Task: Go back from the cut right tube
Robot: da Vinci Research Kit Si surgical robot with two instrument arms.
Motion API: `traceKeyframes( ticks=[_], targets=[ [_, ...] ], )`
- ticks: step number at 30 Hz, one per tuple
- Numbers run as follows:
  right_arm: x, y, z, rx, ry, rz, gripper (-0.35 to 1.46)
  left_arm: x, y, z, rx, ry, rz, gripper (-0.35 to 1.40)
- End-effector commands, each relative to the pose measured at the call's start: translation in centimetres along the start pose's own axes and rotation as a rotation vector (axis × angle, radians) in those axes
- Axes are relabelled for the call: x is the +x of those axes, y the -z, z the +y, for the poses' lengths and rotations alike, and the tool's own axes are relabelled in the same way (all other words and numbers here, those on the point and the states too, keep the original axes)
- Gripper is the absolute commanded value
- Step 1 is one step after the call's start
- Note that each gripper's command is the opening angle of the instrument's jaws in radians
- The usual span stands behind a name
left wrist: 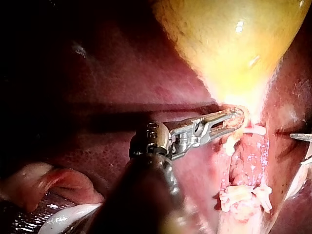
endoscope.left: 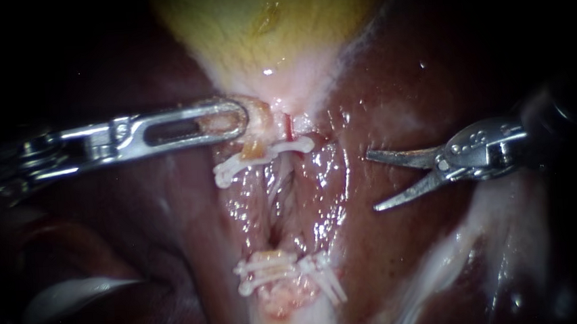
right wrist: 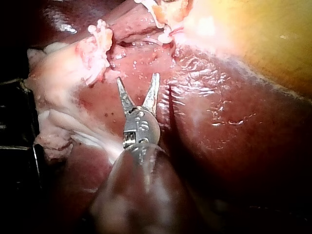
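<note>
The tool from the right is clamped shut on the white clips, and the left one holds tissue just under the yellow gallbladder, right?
Not quite. The right instrument is open and grips nothing, clear of the white clips, as the endoscope view shows. The left instrument does hold tissue just under the gallbladder.

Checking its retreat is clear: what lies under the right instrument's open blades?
Only glistening liver shows beneath the right instrument; nothing sits between its blades. The tissue under its shaft is hidden.
</note>
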Motion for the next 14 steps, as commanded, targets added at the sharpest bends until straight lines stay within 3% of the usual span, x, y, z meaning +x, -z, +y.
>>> traceKeyframes(
  ticks=[1,14],
  targets=[
    [0.0,0.0,0.0,0.003,0.0,0.001,1.45,0.02,-0.02,0.0,-0.004,-0.001,0.003,-0.35],
    [0.04,0.02,-0.02,0.006,-0.002,0.002,1.45,0.04,-0.07,0.01,-0.002,-0.002,0.01,-0.35]
  ],
)
